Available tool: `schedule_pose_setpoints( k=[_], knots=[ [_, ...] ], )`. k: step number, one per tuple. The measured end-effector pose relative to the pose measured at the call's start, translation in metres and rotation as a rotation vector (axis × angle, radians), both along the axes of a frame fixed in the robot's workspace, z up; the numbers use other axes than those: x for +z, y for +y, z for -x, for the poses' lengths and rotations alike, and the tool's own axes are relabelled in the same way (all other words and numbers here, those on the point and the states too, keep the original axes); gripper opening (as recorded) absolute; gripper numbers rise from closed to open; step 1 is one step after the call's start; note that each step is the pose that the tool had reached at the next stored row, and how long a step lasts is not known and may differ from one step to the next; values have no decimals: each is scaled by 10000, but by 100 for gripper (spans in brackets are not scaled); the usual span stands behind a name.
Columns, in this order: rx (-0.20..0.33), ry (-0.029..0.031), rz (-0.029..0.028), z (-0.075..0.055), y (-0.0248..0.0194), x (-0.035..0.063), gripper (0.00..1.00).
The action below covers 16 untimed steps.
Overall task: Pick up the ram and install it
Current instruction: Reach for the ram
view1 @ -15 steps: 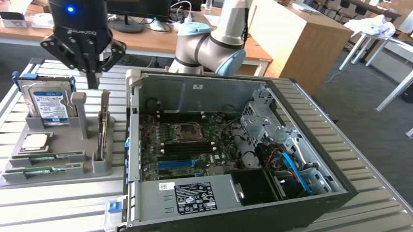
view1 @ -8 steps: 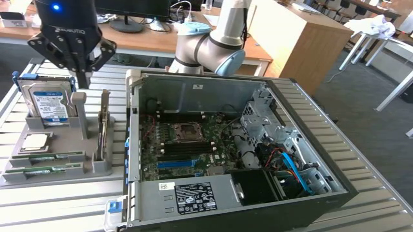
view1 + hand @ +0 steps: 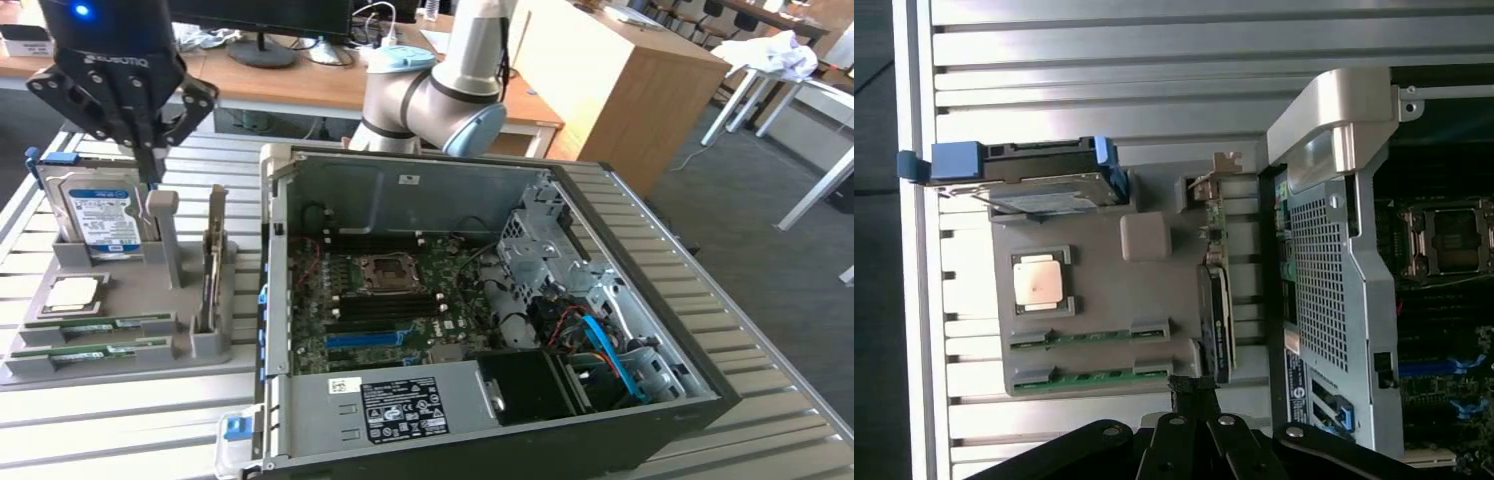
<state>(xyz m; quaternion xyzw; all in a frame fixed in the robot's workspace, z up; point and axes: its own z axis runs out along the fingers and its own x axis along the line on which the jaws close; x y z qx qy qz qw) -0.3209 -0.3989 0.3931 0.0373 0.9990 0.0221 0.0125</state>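
Two green ram sticks lie on edge in slots at the front of a grey holder (image 3: 134, 375): one ram stick (image 3: 104, 323) (image 3: 1089, 337) and a second ram stick (image 3: 91, 351) (image 3: 1089, 377) beside it. My black gripper (image 3: 144, 150) (image 3: 1189, 383) hangs high above the holder, over its front right part near the ram sticks. It is shut, fingertips together, with nothing in them. The open computer case (image 3: 641, 300) (image 3: 1334, 250) lies on the exterior view's right of the holder, its motherboard (image 3: 387, 300) exposed.
The holder also carries an upright hard drive (image 3: 104, 215) (image 3: 1024, 180), a square silver processor (image 3: 74, 293) (image 3: 1039, 280) and an upright expansion card (image 3: 214, 260) (image 3: 1216, 300). All stand on a slatted metal table (image 3: 120, 430). Desks and a wooden cabinet (image 3: 614, 70) stand behind.
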Motion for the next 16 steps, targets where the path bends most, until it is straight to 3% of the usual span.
schedule_pose_setpoints(
  k=[16],
  knots=[
    [-1,0,0,428,0,-3,10]
  ],
)
